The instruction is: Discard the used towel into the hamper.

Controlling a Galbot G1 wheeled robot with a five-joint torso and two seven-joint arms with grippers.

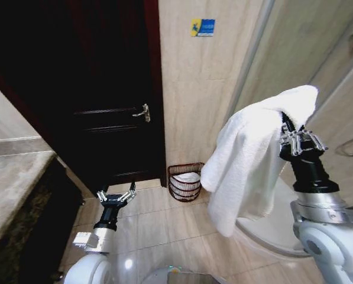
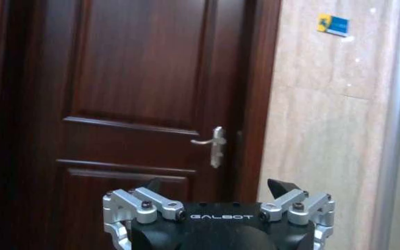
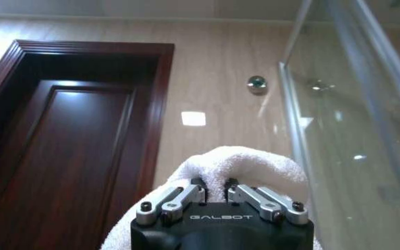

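Holding the white towel (image 1: 247,154) up high on the right, the right pincer (image 1: 290,131) has its fingers closed together on a fold of the cloth, which drapes down to the left of the arm; in the right wrist view the pincer (image 3: 215,186) is pinched into the towel (image 3: 245,164). Left pincer (image 1: 116,194) sits low on the near left, fingers spread wide with nothing in them, pointed at the door (image 1: 93,89); same in the left wrist view (image 2: 217,188). Hamper (image 1: 185,181), dark red-brown wire, stands on the tiled floor (image 1: 158,219) at the far wall (image 1: 200,89), just right of the dark wooden door, something white inside it. Stone surface (image 1: 13,177) at near left. Door handle (image 1: 143,112) on the door's right edge. Small blue-yellow sticker (image 1: 203,27) high on the beige wall. Glass shower panel (image 3: 353,120) on the right.
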